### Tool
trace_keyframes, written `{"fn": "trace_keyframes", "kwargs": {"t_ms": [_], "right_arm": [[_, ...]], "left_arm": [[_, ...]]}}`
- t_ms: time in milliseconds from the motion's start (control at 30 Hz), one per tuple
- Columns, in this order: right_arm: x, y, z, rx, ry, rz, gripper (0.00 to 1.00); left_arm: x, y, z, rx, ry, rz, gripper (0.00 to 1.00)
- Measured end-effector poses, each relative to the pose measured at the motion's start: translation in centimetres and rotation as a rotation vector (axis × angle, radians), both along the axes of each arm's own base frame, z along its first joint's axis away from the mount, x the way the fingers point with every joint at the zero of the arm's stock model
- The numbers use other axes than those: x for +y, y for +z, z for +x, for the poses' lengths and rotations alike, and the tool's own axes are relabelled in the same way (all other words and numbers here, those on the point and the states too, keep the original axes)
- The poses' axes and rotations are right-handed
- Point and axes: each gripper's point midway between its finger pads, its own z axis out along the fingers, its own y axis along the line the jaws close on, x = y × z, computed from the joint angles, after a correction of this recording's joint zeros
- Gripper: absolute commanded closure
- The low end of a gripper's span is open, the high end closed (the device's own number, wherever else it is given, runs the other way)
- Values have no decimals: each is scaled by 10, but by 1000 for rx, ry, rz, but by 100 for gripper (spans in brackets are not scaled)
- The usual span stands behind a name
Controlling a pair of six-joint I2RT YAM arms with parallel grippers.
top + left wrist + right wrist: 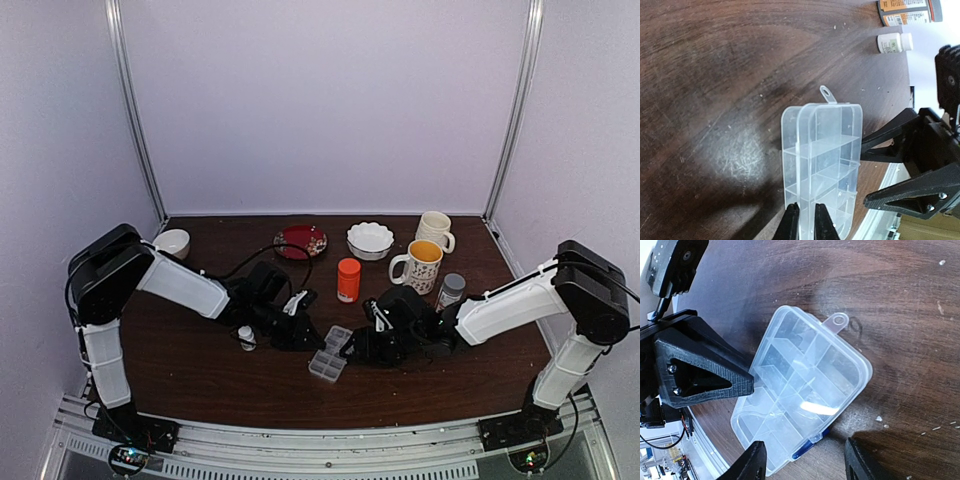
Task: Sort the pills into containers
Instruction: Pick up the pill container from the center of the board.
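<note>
The clear pill organizer [330, 353] lies on the brown table between my two grippers, its cells [800, 390] seen through the lid and a blue latch [812, 446] on its near side. My left gripper [807, 223] is shut on one long edge of the organizer [820, 155]; its black fingers [705, 375] reach that edge from the left in the right wrist view. My right gripper [805, 465] hangs open over the latch side, holding nothing. A few tiny white bits [879, 418] lie on the wood nearby; I cannot tell whether they are pills.
An orange bottle [348, 280], two mugs [420, 266] [435, 230], a grey-capped bottle [451, 290], a white scalloped bowl [370, 240], a red dish [301, 241] and a white cup [172, 243] stand behind. A small white bottle [246, 338] stands left of the left gripper.
</note>
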Motion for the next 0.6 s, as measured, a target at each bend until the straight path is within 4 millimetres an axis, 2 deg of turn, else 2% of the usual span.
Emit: {"fn": "trace_keyframes", "kwargs": {"t_ms": [600], "right_arm": [[5,3,0,32,4,137,42]], "left_arm": [[0,6,0,90,32,-124,100]]}}
